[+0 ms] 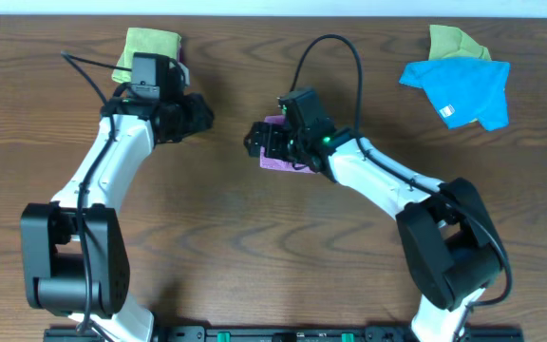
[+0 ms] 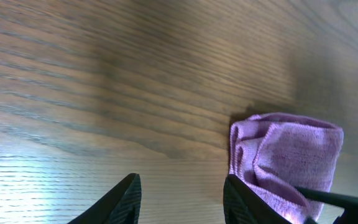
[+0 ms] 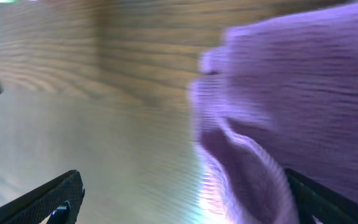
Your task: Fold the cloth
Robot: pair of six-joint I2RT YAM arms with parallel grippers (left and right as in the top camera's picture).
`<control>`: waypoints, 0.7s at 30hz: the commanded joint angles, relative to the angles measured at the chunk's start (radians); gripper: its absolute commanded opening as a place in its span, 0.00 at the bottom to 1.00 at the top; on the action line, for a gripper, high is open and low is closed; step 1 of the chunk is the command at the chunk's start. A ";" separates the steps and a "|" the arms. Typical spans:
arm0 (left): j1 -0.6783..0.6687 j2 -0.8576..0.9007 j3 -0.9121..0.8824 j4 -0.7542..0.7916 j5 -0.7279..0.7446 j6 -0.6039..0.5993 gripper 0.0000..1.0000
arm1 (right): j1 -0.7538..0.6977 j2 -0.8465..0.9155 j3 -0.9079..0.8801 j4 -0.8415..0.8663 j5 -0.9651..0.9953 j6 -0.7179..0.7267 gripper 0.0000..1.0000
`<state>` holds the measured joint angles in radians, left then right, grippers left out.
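Small purple towelling cloth [image 1: 285,163] lies part-folded near the middle of the bench [image 1: 254,256] under the right gripper [image 1: 253,141], jaws apart, empty; left gripper [image 1: 202,116] nearby, jaws likewise apart; fold judged unfinished, next move requiring a clean pinch on a free edge.

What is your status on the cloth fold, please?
Left gripper open, empty, beside purple cloth. Right gripper open, low over it. Cloth bunched mid-table, not gripped. Blue cloth, green cloths at far edge, out of the way.
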<state>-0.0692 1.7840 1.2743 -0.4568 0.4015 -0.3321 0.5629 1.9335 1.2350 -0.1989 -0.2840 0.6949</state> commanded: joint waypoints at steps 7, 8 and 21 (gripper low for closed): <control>0.070 -0.029 0.013 -0.008 0.057 0.011 0.45 | 0.082 0.008 0.007 0.005 -0.035 -0.011 0.99; 0.074 -0.029 0.013 -0.008 0.064 0.011 0.45 | 0.086 0.008 0.007 0.005 -0.035 -0.011 0.99; 0.084 -0.031 0.013 -0.034 0.106 0.014 0.80 | -0.022 -0.071 0.009 0.034 -0.005 -0.040 0.99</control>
<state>0.0090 1.7840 1.2739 -0.4881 0.4774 -0.3313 0.5797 1.9217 1.2350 -0.1696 -0.3080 0.6846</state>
